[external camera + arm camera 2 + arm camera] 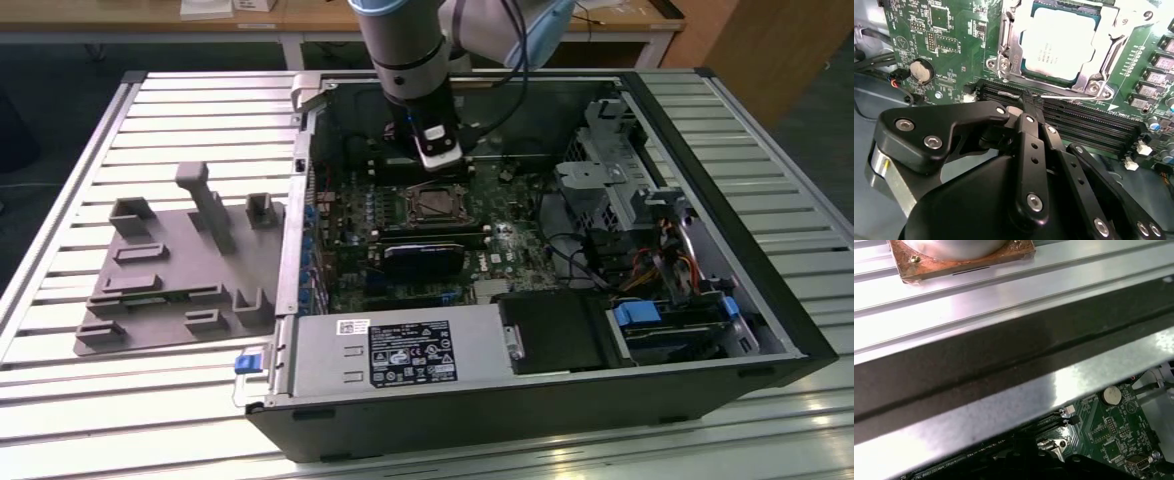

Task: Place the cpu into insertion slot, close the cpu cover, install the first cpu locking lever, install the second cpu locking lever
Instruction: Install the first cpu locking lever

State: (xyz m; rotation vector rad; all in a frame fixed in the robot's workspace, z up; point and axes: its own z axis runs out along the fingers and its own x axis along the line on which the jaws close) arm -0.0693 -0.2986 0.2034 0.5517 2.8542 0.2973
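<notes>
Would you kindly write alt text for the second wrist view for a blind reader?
A pale silver-grey square cpu sits on a green circuit board, framed by the thin silver metal cpu cover. The black gripper has its tip over the long black slots beside it.

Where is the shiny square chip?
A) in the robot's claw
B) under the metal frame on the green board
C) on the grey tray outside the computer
B: in the second wrist view the cpu lies on the green board with the cpu cover framing it, apart from the gripper.
</notes>
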